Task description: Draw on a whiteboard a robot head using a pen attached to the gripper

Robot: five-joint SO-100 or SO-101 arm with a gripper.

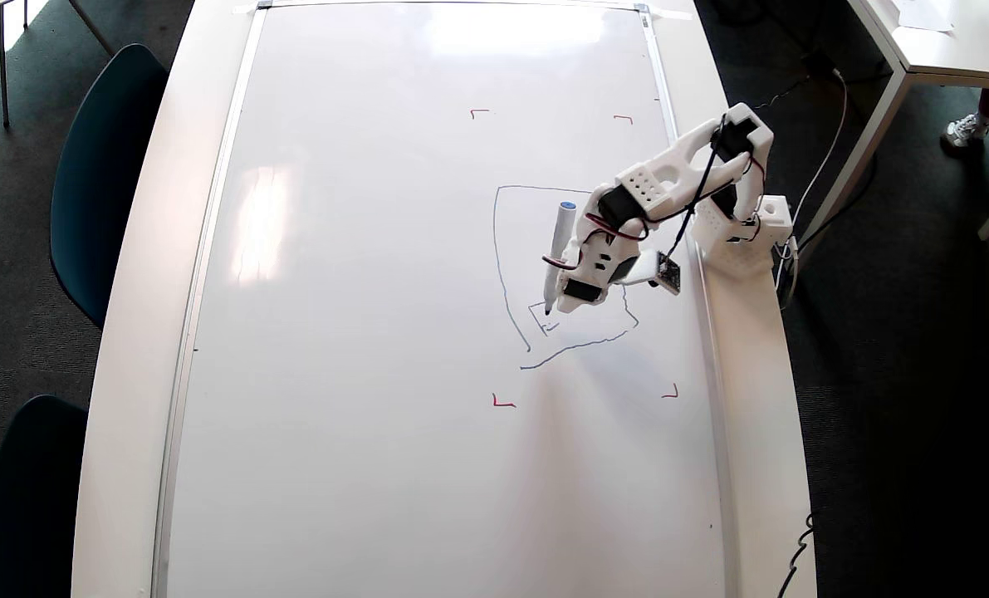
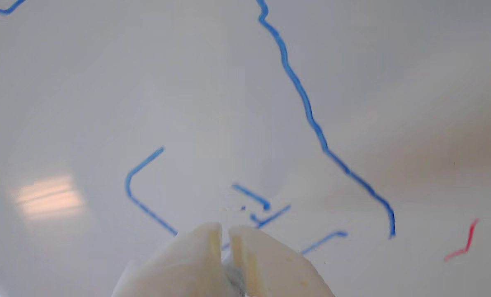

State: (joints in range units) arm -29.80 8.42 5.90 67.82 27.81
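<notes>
The whiteboard (image 1: 361,332) fills the table top. On it is the robot head (image 1: 496,241), a thin blue lopsided outline with a small part-drawn box (image 1: 536,309) near its lower corner. The pen (image 1: 559,249), white with a blue end, is fixed along the left side of the gripper (image 1: 564,307); its dark tip touches the board at that box. In the wrist view the gripper (image 2: 225,227) shows two white jaws pressed nearly together, nothing visible between their tips. Beyond them are the blue outline (image 2: 307,107) and short blue strokes (image 2: 128,185). The pen itself is out of the wrist view.
Red corner marks (image 1: 502,403) (image 1: 671,393) (image 1: 624,119) (image 1: 479,111) frame the drawing area; one red mark (image 2: 463,243) shows in the wrist view. The arm's base (image 1: 743,232) stands on the table's right rim. Dark chairs (image 1: 104,166) stand at the left, another table (image 1: 942,41) at the top right.
</notes>
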